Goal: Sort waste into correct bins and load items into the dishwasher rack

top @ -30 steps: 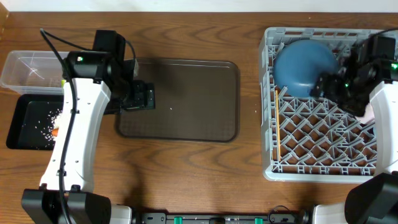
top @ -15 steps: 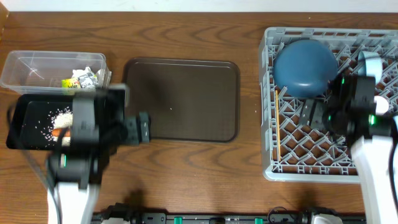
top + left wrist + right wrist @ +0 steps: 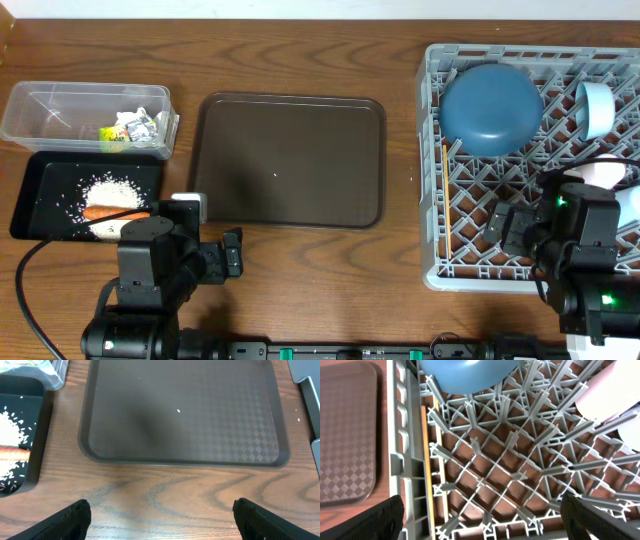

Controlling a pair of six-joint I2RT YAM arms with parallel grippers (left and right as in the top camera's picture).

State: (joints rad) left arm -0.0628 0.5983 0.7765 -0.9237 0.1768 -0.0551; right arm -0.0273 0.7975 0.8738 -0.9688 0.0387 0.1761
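Note:
The grey dishwasher rack (image 3: pixel 431 170) holds the upturned dark blue bowl (image 3: pixel 492 108), the light blue cup (image 3: pixel 597 108), the pale pink cup (image 3: pixel 600 173) and chopsticks (image 3: pixel 447 200) along its left wall. The clear tub (image 3: pixel 60 105) holds the yellow-green wrapper (image 3: pixel 113 131) and the tissue (image 3: pixel 140 122). The black tray (image 3: pixel 35 200) holds rice (image 3: pixel 105 188) and the carrot (image 3: pixel 112 212). My left gripper (image 3: pixel 232 256) (image 3: pixel 161 522) is open and empty above bare table. My right gripper (image 3: pixel 503 228) (image 3: pixel 482 522) is open and empty over the rack's front floor (image 3: pixel 490 475), near a chopstick (image 3: pixel 426 460).
The dark brown serving tray (image 3: pixel 290 160) (image 3: pixel 185 410) lies between the bins and the rack, with one rice grain on it. A pale rounded dish shows at the rack's right edge (image 3: pixel 631 205). Both arms are raised at the table's front edge.
Both arms have drawn back toward the front edge. The left arm left the bins and serving tray, uncovering them. The right arm left the rack's back, uncovering the cups.

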